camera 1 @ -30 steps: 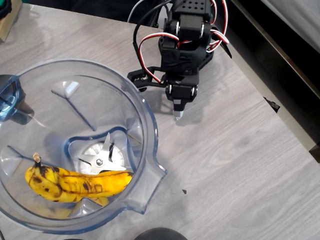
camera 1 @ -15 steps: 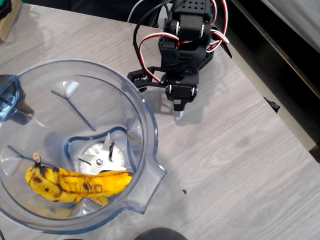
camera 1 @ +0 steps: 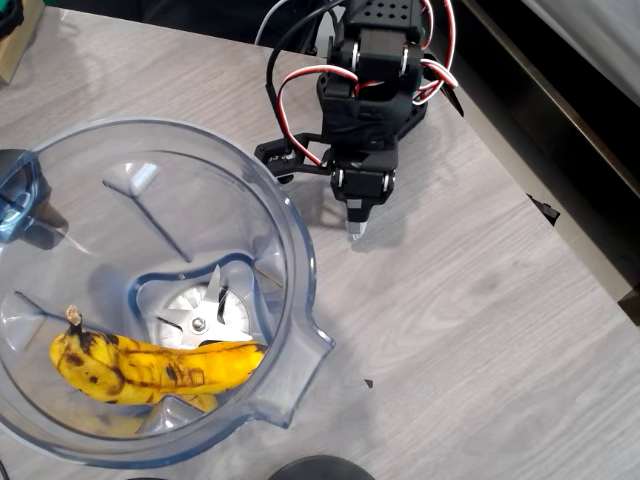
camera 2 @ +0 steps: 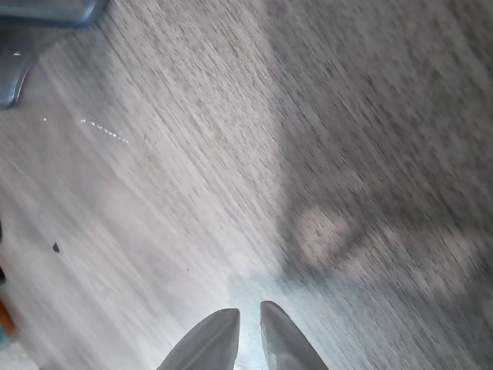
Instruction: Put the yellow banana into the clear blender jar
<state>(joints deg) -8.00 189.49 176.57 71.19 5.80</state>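
The yellow banana [camera 1: 150, 367], spotted dark with a dark stem tip, lies inside the clear blender jar [camera 1: 290, 240], resting on its bottom beside the silver blade [camera 1: 200, 318]. My gripper [camera 1: 355, 230] sits to the right of the jar's rim, pointing down at the bare table, shut with nothing held. In the wrist view the gripper [camera 2: 248, 317] has its two fingertips close together over grey wood grain, and a corner of the jar [camera 2: 46, 11] shows at the top left.
The grey wood table [camera 1: 480, 300] is open to the right of the jar. Its right edge [camera 1: 560, 230] runs diagonally, with a dark drop beyond. A dark round object [camera 1: 320, 468] peeks in at the bottom edge.
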